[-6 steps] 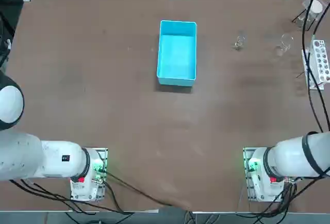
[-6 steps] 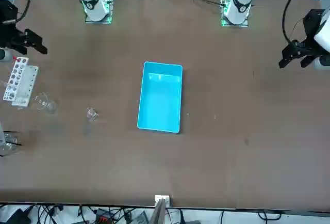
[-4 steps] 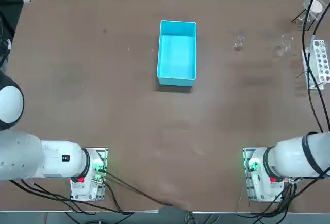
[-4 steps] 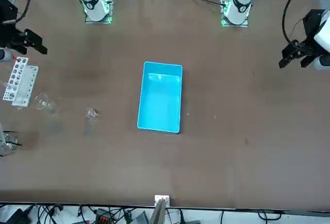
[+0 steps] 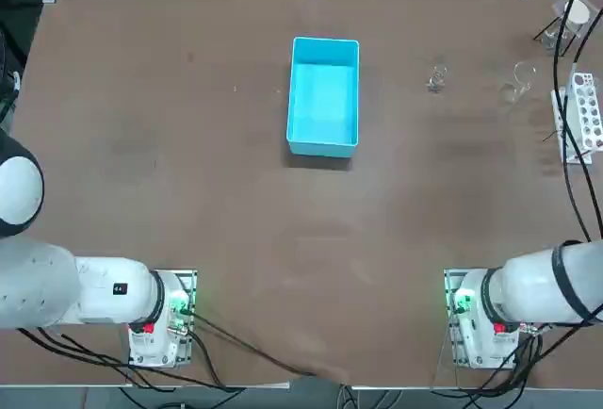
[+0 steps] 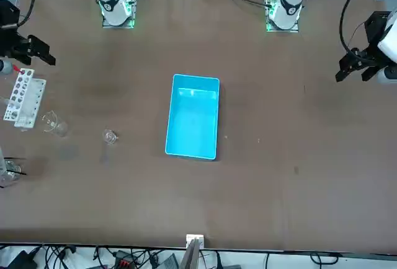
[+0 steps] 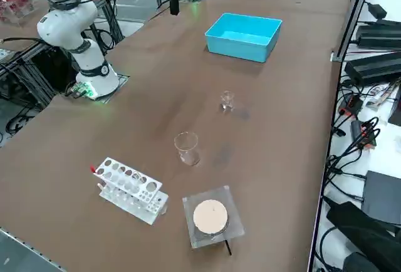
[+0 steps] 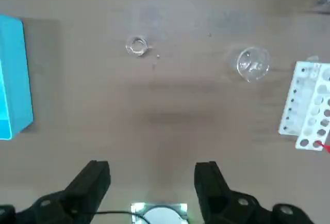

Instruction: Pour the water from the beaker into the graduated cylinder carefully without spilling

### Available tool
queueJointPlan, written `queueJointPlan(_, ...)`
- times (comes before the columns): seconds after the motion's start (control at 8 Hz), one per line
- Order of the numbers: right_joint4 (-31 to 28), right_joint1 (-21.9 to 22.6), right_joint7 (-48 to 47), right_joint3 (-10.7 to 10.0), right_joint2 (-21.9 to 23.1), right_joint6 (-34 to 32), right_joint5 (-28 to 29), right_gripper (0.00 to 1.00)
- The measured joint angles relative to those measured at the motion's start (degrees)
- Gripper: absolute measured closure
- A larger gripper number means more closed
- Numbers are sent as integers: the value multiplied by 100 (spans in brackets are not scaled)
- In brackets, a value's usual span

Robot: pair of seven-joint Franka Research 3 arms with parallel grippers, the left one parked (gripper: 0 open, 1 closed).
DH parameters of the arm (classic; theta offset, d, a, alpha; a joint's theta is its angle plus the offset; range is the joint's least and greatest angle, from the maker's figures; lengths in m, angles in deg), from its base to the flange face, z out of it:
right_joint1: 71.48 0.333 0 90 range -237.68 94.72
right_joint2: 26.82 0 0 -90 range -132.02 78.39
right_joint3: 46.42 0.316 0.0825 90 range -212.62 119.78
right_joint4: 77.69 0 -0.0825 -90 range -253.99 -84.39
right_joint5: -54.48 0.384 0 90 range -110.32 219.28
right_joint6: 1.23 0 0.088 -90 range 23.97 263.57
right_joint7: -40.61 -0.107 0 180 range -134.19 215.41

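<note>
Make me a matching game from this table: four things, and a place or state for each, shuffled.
1 blue box
2 beaker
3 wider clear glass
4 right gripper

A between beaker and white rack
B fingers open, empty, above the table
C open-topped, mid-table
D between blue box and wider clear glass

Pairs: 1-C, 2-D, 3-A, 4-B

The brown desk (image 5: 188, 145) carries a blue box (image 5: 324, 96) near its middle. Toward the robot's right of the box stands the beaker (image 5: 435, 78), then a wider clear glass (image 5: 521, 77), then a white holed rack (image 5: 584, 117) at the desk's edge.
</note>
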Motion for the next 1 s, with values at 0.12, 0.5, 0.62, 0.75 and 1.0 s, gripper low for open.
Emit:
queueJointPlan(0.12, 0, -13, 0, -4, -2, -183, -145, 0)
queueJointPlan(0.5, -6, -34, -747, -9, -20, -904, -445, 0)
queueJointPlan(0.62, -26, -24, -1533, -3, -66, -937, -447, 0)
queueJointPlan(0.75, -43, -6, -2335, 25, -192, -938, -462, 0)
queueJointPlan(1.0, -69, 206, -3874, 77, -568, -599, -535, 0)
